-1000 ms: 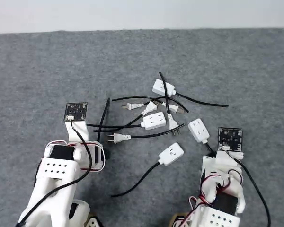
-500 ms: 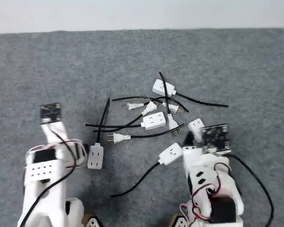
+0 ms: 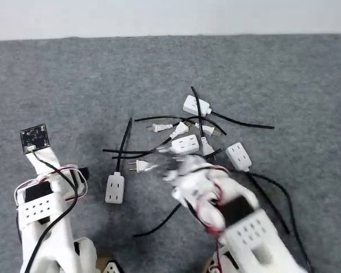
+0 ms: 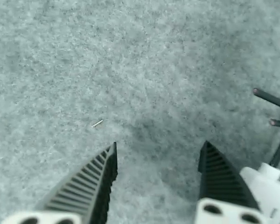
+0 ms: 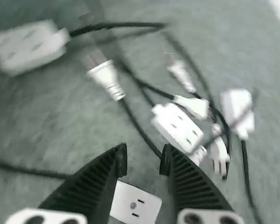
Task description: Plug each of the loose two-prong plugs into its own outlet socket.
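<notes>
While nothing is held, left tool (image 4: 161, 145): jaws apart.
Right tool (image 5: 144, 148): jaws narrowly apart over outlet socket (image 5: 133, 204).
Two-prong plug (image 3: 137, 165): probably light and rigid; best gripped by its body.

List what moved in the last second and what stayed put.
The left arm swung away to the left, uncovering a white outlet socket on a black cord. The right arm swept left; its gripper is now above another white socket. The other white two-prong plugs and sockets lie as before.

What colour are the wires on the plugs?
The wires are black; the high view shows them best.
</notes>
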Tool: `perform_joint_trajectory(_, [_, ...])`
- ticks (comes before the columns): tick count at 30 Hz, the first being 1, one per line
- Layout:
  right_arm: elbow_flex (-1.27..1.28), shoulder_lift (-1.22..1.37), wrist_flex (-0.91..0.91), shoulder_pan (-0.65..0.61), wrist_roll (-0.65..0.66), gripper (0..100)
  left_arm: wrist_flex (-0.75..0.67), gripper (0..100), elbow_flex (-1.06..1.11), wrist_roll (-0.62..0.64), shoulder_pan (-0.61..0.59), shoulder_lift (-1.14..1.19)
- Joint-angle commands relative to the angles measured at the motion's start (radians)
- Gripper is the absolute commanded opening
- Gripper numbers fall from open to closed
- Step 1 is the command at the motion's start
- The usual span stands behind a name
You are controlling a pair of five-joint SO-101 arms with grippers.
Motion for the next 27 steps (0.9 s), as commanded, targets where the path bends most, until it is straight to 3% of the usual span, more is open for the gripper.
perform_joint_trajectory(1, [-0.204, 0.317, -0.024, -0.074, 0.089, 12.1, -0.063, 27, -0.007, -0.034, -0.071, -0.023])
perform_joint_trajectory(11, [-0.445, 0.835, -0.177, -0.099, 0.095, 12.1, -0.100, 27, -0.008, -0.034, -0.120, -0.020])
perform_joint_trajectory(27, [-0.718, 1.178, -0.179, -0.024, 0.100, 12.1, -0.100, 27, -0.007, -0.035, -0.118, -0.018])
